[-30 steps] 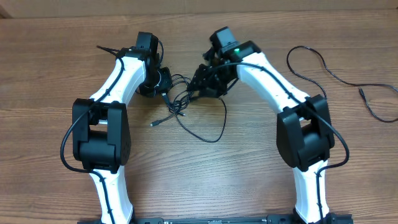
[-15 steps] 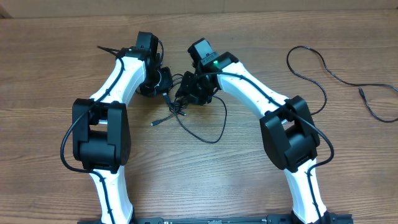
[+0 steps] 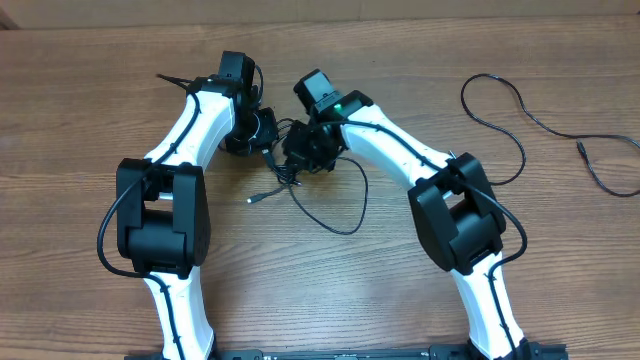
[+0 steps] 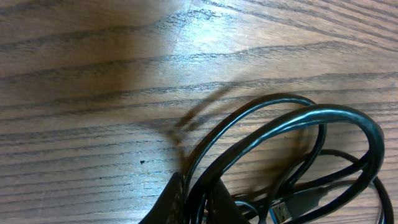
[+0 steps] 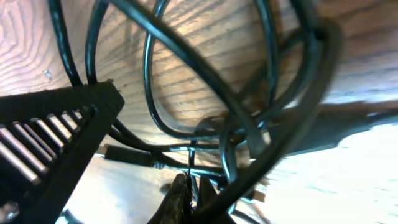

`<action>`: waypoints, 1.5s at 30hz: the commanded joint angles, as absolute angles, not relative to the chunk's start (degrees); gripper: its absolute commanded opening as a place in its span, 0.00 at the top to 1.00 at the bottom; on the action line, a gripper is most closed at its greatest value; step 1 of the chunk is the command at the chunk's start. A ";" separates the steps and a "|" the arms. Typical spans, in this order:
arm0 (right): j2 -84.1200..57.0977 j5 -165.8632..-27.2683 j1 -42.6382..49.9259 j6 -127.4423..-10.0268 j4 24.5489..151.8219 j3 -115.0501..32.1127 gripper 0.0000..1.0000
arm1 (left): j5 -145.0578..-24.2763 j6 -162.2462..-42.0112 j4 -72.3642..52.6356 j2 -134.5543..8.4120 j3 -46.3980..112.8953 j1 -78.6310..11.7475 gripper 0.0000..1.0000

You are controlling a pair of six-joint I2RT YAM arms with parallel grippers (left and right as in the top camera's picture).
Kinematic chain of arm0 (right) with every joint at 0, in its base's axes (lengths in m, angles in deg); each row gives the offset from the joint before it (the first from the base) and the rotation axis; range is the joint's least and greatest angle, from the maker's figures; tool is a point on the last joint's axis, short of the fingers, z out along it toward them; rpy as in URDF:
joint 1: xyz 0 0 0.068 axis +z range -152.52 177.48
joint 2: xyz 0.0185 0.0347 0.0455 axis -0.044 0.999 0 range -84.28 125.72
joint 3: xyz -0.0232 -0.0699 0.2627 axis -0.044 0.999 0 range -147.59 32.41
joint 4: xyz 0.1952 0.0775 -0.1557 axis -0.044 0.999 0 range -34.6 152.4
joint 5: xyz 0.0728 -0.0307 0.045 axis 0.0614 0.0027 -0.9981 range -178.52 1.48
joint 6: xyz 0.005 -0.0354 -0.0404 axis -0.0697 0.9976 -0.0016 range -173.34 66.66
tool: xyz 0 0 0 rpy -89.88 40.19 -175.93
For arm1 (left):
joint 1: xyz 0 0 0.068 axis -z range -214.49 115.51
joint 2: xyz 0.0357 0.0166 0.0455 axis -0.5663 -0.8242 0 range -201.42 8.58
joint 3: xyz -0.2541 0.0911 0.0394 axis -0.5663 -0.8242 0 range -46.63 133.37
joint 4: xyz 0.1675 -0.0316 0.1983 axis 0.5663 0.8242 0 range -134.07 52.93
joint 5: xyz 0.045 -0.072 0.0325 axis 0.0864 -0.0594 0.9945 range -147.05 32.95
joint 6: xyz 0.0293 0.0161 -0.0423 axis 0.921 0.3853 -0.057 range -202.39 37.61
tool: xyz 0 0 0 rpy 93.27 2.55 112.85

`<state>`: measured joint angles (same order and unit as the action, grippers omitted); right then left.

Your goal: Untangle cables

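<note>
The right gripper [image 3: 303, 152] has swung left and now pinches shut on the cables [image 3: 291, 174]. Just beside it, the left gripper [image 3: 262, 132] is clamped on the same tangle, mid-table [image 3: 90, 90]. A loose cable [image 3: 521, 121] lies well apart, far right.

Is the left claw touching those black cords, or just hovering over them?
Touching. The left wrist view shows the black cords running straight in between the closed fingertips of the left gripper, with no gap visible.
</note>
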<state>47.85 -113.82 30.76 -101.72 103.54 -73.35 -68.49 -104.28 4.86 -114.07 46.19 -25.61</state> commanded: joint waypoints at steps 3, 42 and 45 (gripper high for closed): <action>43.52 -130.59 24.48 -89.43 103.10 -73.81 0.96 | -68.47 -102.71 4.68 -112.94 45.34 -25.82 0.94; 25.45 -141.21 1.86 -64.98 124.22 -73.74 0.96 | -56.69 -105.42 5.93 -112.94 45.34 -25.85 0.94; 25.45 -136.57 3.13 -65.00 125.88 -73.74 0.96 | -56.93 -105.37 5.69 -112.94 45.34 -25.76 0.93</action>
<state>27.70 -140.57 1.69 -66.16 124.98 -73.33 -57.96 -104.63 5.82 -114.05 45.86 -25.76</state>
